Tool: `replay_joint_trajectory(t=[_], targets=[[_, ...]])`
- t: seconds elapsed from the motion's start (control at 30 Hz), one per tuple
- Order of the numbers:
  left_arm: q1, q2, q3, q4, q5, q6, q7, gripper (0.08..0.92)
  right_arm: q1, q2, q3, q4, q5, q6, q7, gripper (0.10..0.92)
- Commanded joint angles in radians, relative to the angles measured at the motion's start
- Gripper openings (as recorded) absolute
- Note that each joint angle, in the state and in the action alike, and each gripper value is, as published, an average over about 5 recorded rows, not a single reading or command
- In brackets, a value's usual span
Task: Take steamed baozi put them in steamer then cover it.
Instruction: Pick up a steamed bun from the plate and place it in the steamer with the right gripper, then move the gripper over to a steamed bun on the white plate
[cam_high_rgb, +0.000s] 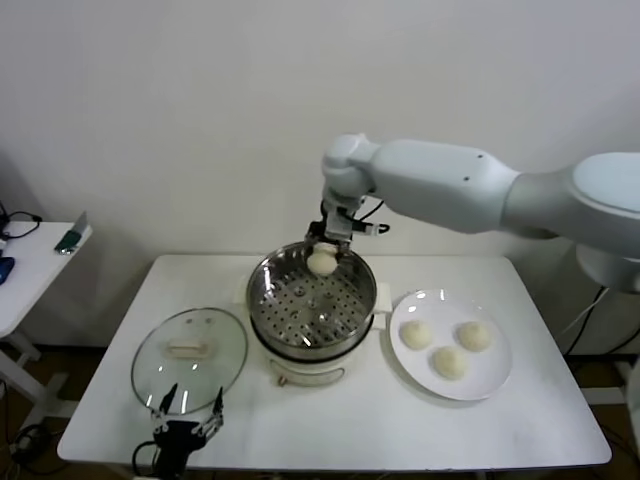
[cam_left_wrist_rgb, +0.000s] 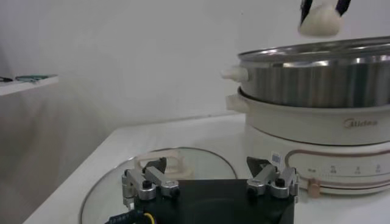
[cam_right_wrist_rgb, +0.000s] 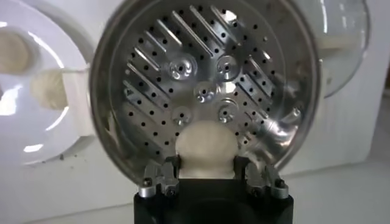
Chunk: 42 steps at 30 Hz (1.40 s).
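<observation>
The right gripper (cam_high_rgb: 325, 250) is closed on one steamed baozi (cam_high_rgb: 322, 262), and in the right wrist view the bun (cam_right_wrist_rgb: 205, 148) sits between the two fingers (cam_right_wrist_rgb: 159, 181), which press it from both sides with only the width of the bun between them. The gripper points down and holds the bun in the air above the far part of the steamer (cam_high_rgb: 265, 300), a little above the rim; the left wrist view shows the same bun (cam_left_wrist_rgb: 319, 23) hanging clear over the steel basket (cam_left_wrist_rgb: 317, 79). The right arm (cam_high_rgb: 470, 190) reaches in from the right side, stretched almost level across the back of the worktop (cam_high_rgb: 330, 420), with the wrist bent down over the steamer. The perforated floor (cam_right_wrist_rgb: 201, 85) of the basket has no bun on it. Three other buns lie on the white plate (cam_high_rgb: 500, 375), just to the right of the steamer: one (cam_high_rgb: 416, 334) near the steamer, one (cam_high_rgb: 474, 336) farther right, and one (cam_high_rgb: 449, 362) in front of them. The cover (cam_high_rgb: 150, 375) lies flat on the worktop to the left of the steamer, with its cream-white handle (cam_high_rgb: 188, 350) up. The left gripper (cam_high_rgb: 187, 412) waits low at the front edge of the worktop, at the near rim of the cover; in the left wrist view its fingers (cam_left_wrist_rgb: 146, 182) stand wide apart and hold nothing, with the glass of the cover (cam_left_wrist_rgb: 201, 164) just beyond them.
</observation>
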Motion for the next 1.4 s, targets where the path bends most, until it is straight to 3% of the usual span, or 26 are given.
replay_joint_trajectory(t=[0.03, 0.3, 0.5, 0.63, 0.77, 0.93, 1.03, 1.2, 1.4], targets=[[-0.003, 0.0, -0.001, 0.01, -0.001, -0.003, -0.001, 0.823, -0.163, 0.096, 0.056, -0.201, -0.184, 0.097, 0.067, 0.585], [-0.014, 0.0, 0.0, 0.014, -0.001, -0.003, -0.001, 0.823, -0.191, 0.122, 0.077, -0.263, -0.212, 0.11, 0.093, 0.598], [-0.014, -0.002, 0.002, 0.015, 0.0, -0.005, -0.002, 0.823, -0.179, 0.13, 0.079, -0.289, -0.182, 0.127, 0.099, 0.688], [-0.009, -0.004, 0.002, 0.007, 0.001, -0.005, -0.003, 0.823, -0.098, 0.098, 0.019, -0.231, -0.015, 0.117, 0.062, 0.786], [0.0, -0.005, 0.005, -0.002, 0.003, -0.005, -0.003, 0.823, 0.092, 0.028, -0.108, -0.109, 0.334, 0.055, -0.008, 0.82], [0.008, -0.01, 0.011, -0.007, 0.011, -0.005, -0.003, 0.823, 0.331, -0.13, -0.341, 0.076, 0.831, -0.191, -0.081, 0.823], [0.009, -0.01, 0.014, -0.007, 0.012, -0.005, -0.003, 0.823, 0.415, -0.274, -0.422, 0.179, 1.002, -0.428, -0.094, 0.823], [0.003, -0.005, 0.018, -0.006, 0.013, -0.004, -0.002, 0.823, 0.475, -0.495, -0.52, 0.341, 1.045, -0.744, -0.05, 0.823], [-0.007, 0.0, 0.017, -0.006, 0.012, -0.004, -0.002, 0.823, 0.398, -0.665, -0.563, 0.516, 0.985, -0.919, 0.049, 0.823]])
